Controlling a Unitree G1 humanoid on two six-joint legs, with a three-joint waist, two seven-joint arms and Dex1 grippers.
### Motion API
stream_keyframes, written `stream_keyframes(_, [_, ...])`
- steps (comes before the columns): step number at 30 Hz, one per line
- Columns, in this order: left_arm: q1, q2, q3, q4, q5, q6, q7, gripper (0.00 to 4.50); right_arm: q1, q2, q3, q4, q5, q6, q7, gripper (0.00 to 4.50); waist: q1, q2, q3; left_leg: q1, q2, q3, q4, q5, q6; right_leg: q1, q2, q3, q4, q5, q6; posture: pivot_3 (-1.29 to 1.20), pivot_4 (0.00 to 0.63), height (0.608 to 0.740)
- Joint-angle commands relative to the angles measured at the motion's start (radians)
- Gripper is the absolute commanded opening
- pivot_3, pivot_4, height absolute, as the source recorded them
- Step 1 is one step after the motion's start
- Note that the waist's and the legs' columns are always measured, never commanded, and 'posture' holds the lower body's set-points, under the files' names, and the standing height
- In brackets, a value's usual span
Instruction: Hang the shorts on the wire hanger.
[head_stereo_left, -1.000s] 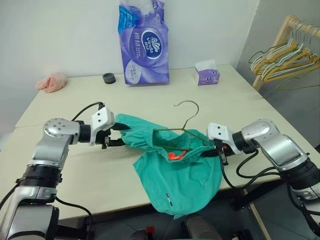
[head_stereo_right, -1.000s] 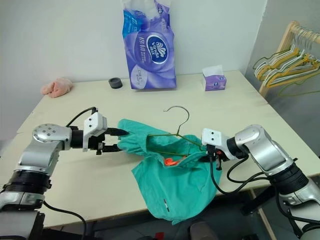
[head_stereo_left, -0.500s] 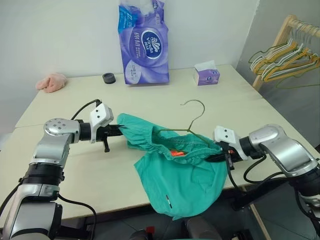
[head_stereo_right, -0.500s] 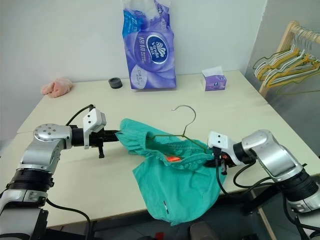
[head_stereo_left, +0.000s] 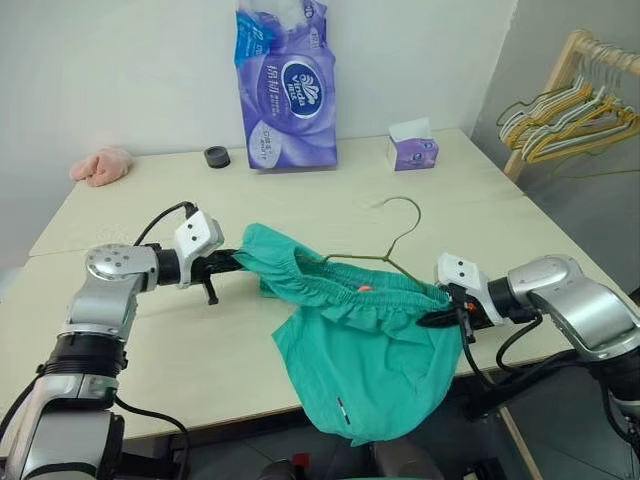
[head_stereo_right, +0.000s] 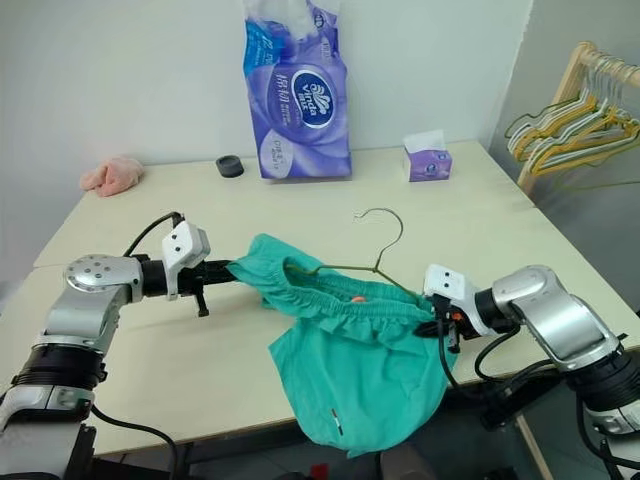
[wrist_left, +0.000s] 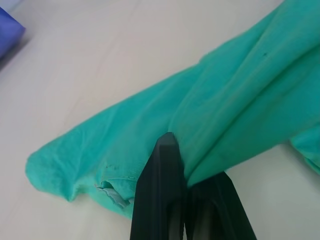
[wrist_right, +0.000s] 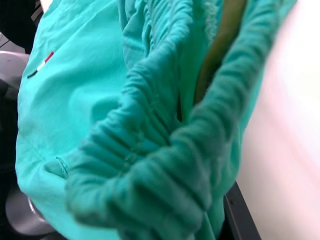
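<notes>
The teal-green shorts (head_stereo_left: 365, 350) are stretched by the waistband between my two grippers, and the legs droop over the table's front edge. My left gripper (head_stereo_left: 232, 262) is shut on the waistband's left end; the left wrist view shows the black fingers (wrist_left: 165, 200) pinched on the fabric. My right gripper (head_stereo_left: 432, 318) is shut on the right end, where bunched elastic hides the fingertips. The olive wire hanger (head_stereo_left: 398, 243) lies with its arms inside the waistband and its hook toward the table's far side. A bit of orange drawstring (head_stereo_left: 360, 288) peeks out.
At the back of the table stand a purple tissue pack (head_stereo_left: 285, 85), a small tissue box (head_stereo_left: 413, 150), a black roll (head_stereo_left: 216, 156) and a pink fluffy cloth (head_stereo_left: 100, 165). A wooden rack with several hangers (head_stereo_left: 575, 100) stands off the table's right side.
My left gripper has shut on the waistband's left end. The right gripper has drawn to the right, so the waistband is pulled out wider and the hanger has shifted right with it.
</notes>
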Motion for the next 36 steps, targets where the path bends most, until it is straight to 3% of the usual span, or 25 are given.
stream_keyframes(1, [-0.029, -0.005, 0.046, -0.047, -0.022, -0.006, 0.040, 0.02, -0.028, 0.002, -0.018, -0.013, 0.012, -0.006, 0.000, 0.00, 0.000, 0.000, 0.000, 0.000, 0.000, 0.000, 0.000, 0.000, 0.000, 0.000, 0.000, 0.000, 0.000, 0.000, 0.000, -0.29, 0.027, 0.740])
stream_keyframes(12, [-0.048, -0.012, 0.096, -0.142, -0.135, 0.129, 0.043, 0.02, -0.020, -0.003, 0.008, 0.009, -0.008, -0.033, 0.007, 0.00, 0.000, 0.000, 0.000, 0.000, 0.000, 0.000, 0.000, 0.000, 0.000, 0.000, 0.000, 0.000, 0.000, 0.000, 0.000, -0.27, 0.021, 0.740])
stream_keyframes(21, [0.015, 0.022, 0.062, -0.208, -0.122, 0.161, -0.014, 0.02, -0.026, 0.011, 0.005, 0.010, 0.001, -0.028, -0.002, 0.00, 0.000, 0.000, 0.000, 0.000, 0.000, 0.000, 0.000, 0.000, 0.000, 0.000, 0.000, 0.000, 0.000, 0.000, 0.000, -0.27, 0.016, 0.740])
stream_keyframes(24, [0.037, 0.034, 0.070, -0.222, -0.122, 0.171, -0.021, 0.59, -0.026, 0.020, -0.001, 0.009, 0.005, -0.021, -0.010, 0.00, 0.000, 0.000, 0.000, 0.000, 0.000, 0.000, 0.000, 0.000, 0.000, 0.000, 0.000, 0.000, 0.000, 0.000, 0.000, -0.27, 0.015, 0.740])
stream_keyframes(31, [0.107, 0.043, 0.084, -0.219, -0.056, 0.079, 0.037, 2.56, -0.012, 0.042, -0.031, -0.001, 0.029, 0.008, -0.041, 0.00, 0.001, 0.000, 0.000, 0.000, 0.000, 0.000, 0.000, 0.000, 0.000, 0.000, 0.000, 0.000, 0.000, 0.000, 0.000, -0.28, 0.014, 0.740])
stream_keyframes(36, [0.138, 0.051, 0.144, -0.247, -0.076, 0.096, 0.096, 2.56, 0.017, 0.068, -0.080, -0.024, 0.058, 0.047, -0.103, 0.00, 0.000, 0.000, 0.000, 0.000, 0.000, 0.000, 0.000, 0.000, 0.000, 0.000, 0.000, 0.000, 0.000, 0.000, 0.000, -0.30, 0.020, 0.740])
